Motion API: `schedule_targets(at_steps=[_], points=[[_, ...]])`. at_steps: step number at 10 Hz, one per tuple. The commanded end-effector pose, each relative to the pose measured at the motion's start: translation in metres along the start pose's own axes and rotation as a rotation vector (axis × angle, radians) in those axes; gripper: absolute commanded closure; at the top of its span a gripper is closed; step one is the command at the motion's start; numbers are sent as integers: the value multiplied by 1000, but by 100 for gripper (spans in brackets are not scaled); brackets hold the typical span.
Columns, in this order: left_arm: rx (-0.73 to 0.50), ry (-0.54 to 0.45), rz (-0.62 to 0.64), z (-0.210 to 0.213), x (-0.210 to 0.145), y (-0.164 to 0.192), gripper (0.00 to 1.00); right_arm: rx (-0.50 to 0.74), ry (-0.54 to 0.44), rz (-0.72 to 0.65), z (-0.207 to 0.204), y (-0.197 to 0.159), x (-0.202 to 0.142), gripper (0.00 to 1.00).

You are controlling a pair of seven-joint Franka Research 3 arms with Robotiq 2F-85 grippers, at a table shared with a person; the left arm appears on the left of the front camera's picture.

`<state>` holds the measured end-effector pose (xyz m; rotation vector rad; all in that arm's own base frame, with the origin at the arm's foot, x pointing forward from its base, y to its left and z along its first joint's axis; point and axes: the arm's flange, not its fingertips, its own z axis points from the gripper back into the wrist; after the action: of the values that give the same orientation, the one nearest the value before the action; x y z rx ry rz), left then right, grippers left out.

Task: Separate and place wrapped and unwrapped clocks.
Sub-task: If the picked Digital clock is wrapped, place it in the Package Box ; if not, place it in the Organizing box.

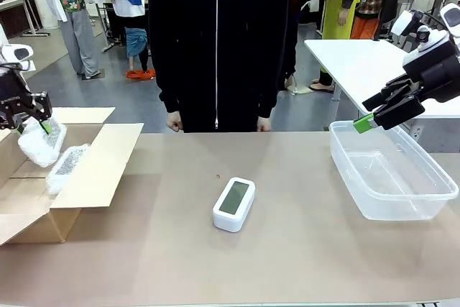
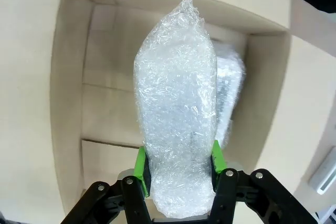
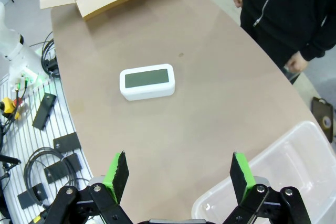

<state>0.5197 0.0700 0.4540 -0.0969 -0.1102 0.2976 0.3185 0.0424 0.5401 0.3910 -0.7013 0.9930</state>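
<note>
Gripping 1 wrapped clock (image 2: 176,114) over cardboard box (image 2: 68,103), left gripper (image 2: 178,162); right gripper (image 3: 178,174) spread near bin (image 1: 402,208)

held wrapped clock (image 2: 176,119): contents blurred by bubble wrap | second wrapped clock (image 2: 231,87): mostly hidden behind it | cardboard box (image 1: 100,163): cut by left edge | clear bin (image 3: 304,156): cut by right edge in right wrist view

Place: robotics lab | white robot arm (image 1: 431,41) at 2 o'clock over worktable (image 1: 309,249) | cables (image 3: 38,162), black parts (image 3: 44,110) on slotted bench (image 3: 21,135), 8 o'clock in right wrist view
</note>
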Motion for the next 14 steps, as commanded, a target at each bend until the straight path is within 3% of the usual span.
schedule_targets(at_steps=[1,7,10,11,14], points=[[71,-5,27,-4,9,5,47,25,-26,8,-4,-3,0,0],[161,-4,90,-46,39,15,47,25,-26,8,-4,-3,0,0],[149,21,81,-71,51,14,47,25,-26,8,-4,-3,0,0],[154,44,87,-76,52,14,3,25,-26,8,-4,-3,0,0],[172,79,86,-79,51,15,0,25,-26,8,-4,-3,0,0]])
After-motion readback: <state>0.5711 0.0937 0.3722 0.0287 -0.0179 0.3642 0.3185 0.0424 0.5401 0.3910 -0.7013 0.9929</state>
